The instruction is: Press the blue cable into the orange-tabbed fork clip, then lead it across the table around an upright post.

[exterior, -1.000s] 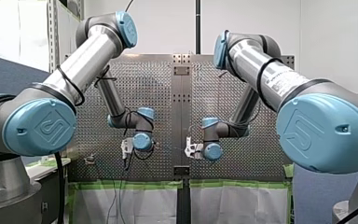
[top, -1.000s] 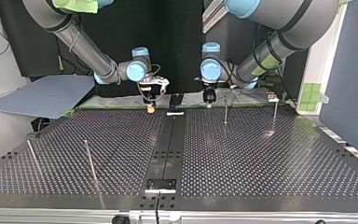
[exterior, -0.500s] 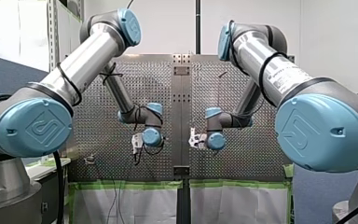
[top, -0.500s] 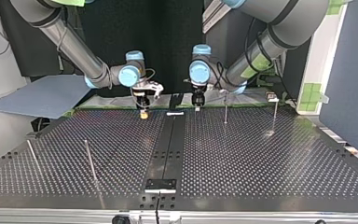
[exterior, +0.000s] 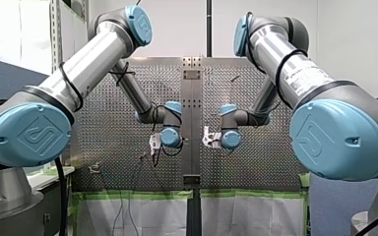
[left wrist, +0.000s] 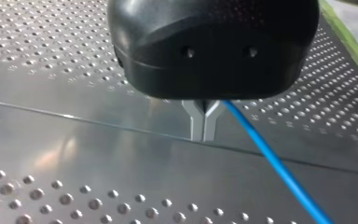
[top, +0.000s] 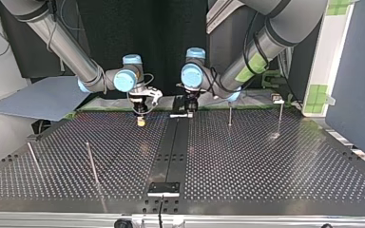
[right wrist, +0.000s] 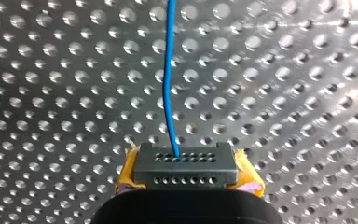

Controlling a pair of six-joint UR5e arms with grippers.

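Note:
The blue cable (left wrist: 279,168) leaves the shut metal fingers of my left gripper (left wrist: 204,136) and runs off slantwise low over the plain centre strip. In the right wrist view the blue cable (right wrist: 168,79) stretches straight ahead over the perforated table from my right gripper (right wrist: 185,169), whose yellow pads (right wrist: 127,173) sit either side of a dark grey perforated piece. In the top view my right gripper (top: 141,120) hangs just left of the centre strip and my left gripper (top: 188,109) over the strip's far end. I can make out no orange-tabbed clip.
Upright posts stand at the top view's right (top: 229,116) (top: 280,118) and at its near left (top: 91,164) (top: 33,156). A small white piece (top: 178,115) lies on the centre strip (top: 171,152). A small fixture (top: 278,100) sits at the far right edge.
Both arms have moved toward the top view's left, the cable still held. My left gripper now hangs over the centre strip; my right gripper has come a little nearer the camera.

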